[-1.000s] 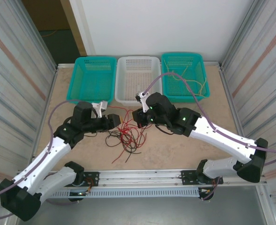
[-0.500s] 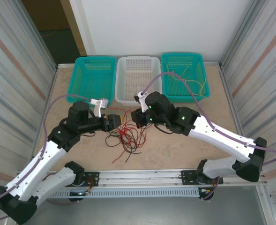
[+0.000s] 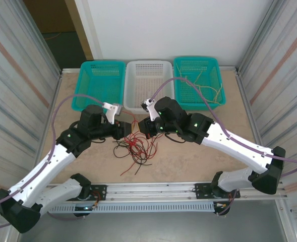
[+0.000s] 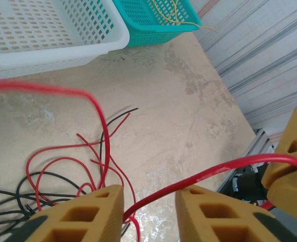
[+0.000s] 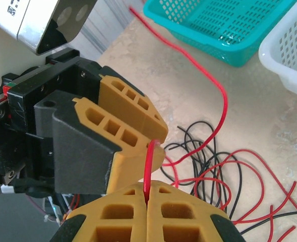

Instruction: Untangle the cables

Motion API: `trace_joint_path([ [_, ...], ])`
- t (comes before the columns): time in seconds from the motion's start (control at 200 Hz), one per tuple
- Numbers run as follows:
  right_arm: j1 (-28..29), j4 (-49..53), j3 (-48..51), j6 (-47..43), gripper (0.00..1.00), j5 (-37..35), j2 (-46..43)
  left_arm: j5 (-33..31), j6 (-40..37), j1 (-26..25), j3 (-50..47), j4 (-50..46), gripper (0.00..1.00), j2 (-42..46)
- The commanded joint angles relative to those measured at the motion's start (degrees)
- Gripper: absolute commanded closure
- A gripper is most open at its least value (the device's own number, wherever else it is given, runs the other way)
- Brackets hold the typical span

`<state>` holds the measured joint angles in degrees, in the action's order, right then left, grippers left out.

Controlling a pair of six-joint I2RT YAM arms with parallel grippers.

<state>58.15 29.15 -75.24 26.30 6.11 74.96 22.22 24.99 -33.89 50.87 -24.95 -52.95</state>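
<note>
Two arms meet low over a table (image 3: 188,161). The right gripper (image 5: 147,200) is pressed together, pinching a red cable (image 5: 147,171). The left gripper (image 4: 149,193) is spread – that red cable runs through the gap between its fingers. The cables (image 3: 135,148) – red and black, tangled – lie on the table just beneath both grippers, near a white basket (image 3: 148,75)

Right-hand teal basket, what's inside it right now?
Thin yellow wires lie loose on the floor of the teal basket. The lilac arm cable passes over its near left corner, so whatever lies under that stretch is covered.
</note>
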Motion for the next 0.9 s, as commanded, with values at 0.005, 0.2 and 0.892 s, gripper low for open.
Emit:
trace_joint_path([
  [0.005,-0.1,0.4,-2.1,-1.2,1.00,2.7,0.3,-0.7,0.0,-0.2,0.5,4.1,0.71,0.0],
  [0.2,-0.1,0.4,-1.9,-1.1,1.00,2.4,0.5,1.0,2.6,-0.2,-1.5,7.5,0.82,-0.3],
  [0.892,-4.0,-3.1,2.0,3.0,1.00,0.0,-3.6,6.3,9.7,1.9,-7.0,9.9,0.56,6.8],
])
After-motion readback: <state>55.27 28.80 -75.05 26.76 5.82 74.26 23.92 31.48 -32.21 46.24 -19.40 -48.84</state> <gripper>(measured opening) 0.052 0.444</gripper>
